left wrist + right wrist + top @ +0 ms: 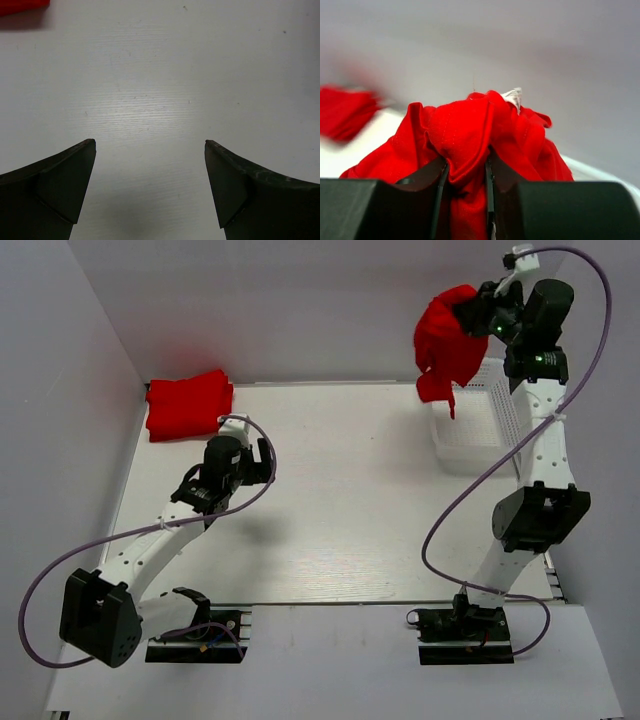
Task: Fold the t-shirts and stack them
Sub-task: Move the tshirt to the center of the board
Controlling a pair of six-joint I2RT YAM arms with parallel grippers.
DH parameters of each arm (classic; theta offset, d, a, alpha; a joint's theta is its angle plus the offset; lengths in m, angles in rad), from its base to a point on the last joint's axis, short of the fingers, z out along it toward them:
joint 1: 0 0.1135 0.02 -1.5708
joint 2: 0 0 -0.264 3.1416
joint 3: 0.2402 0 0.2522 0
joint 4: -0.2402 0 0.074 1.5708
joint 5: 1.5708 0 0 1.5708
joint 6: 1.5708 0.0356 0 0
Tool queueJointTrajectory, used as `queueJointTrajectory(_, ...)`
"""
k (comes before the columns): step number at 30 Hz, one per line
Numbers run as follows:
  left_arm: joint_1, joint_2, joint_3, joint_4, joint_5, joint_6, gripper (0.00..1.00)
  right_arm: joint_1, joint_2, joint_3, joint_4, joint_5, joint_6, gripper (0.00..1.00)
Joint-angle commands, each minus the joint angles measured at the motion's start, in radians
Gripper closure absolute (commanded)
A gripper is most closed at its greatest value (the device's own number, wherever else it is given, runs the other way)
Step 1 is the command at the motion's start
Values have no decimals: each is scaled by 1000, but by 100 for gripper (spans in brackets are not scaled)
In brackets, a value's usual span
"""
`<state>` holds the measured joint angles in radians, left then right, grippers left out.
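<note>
- At far left, in the far corner of the table (340, 520): folded t-shirt pile (188, 403), bright red, lying flat beside the side wall. How many shirts it holds cannot be told. One red edge of it shows at the upper left corner of the left wrist view.
- Left of centre: left gripper (262, 462), low over bare tabletop, near the pile but apart from it. In the left wrist view its two dark fingers (65, 175) stand widely spread, with only white table surface between them; nothing is gripped.
- Centre: bare white tabletop between the two arms.
- Right of centre, raised high above the table: held t-shirt (445, 340), a bunched red mass hanging down from the right gripper, its lowest tail dangling over the near-left rim of the white mesh basket (480, 425).
- Far right, top: right gripper (482, 310), arm stretched upward. In the right wrist view the jaws are pressed together on a thick fold of the held t-shirt (465, 135), cloth bulging above and to both sides of them; a small white label (512, 96) shows at the top of the bunch.
- Far right, on the table: the basket stands under and beside the raised arm, by the right wall.
</note>
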<state>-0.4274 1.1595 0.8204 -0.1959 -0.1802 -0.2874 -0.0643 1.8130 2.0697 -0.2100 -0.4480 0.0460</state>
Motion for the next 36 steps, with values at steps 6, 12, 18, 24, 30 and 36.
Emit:
queueJointTrajectory(6, 6, -106, -41, -122, -145, -84, 0, 196, -43, 26, 4, -582, 20, 100)
queueJointTrajectory(12, 6, -188, -60, -175, -154, -102, 0, 300, -63, -293, 64, -502, -18, 100)
queueJointTrajectory(18, 6, -216, -89, -197, -165, -136, 0, 320, -9, -672, 95, -305, -11, 10)
queueJointTrajectory(24, 6, -136, -89, -174, -27, -99, 0, 328, -93, -825, 87, -84, -3, 10)
queueJointTrajectory(30, -19, -5, -98, -42, 257, -24, 0, 322, -296, -1006, 98, 178, 84, 10)
queueJointTrajectory(36, -42, 239, -63, -43, 329, -15, 0, 323, -443, -1169, 89, 278, 179, 10)
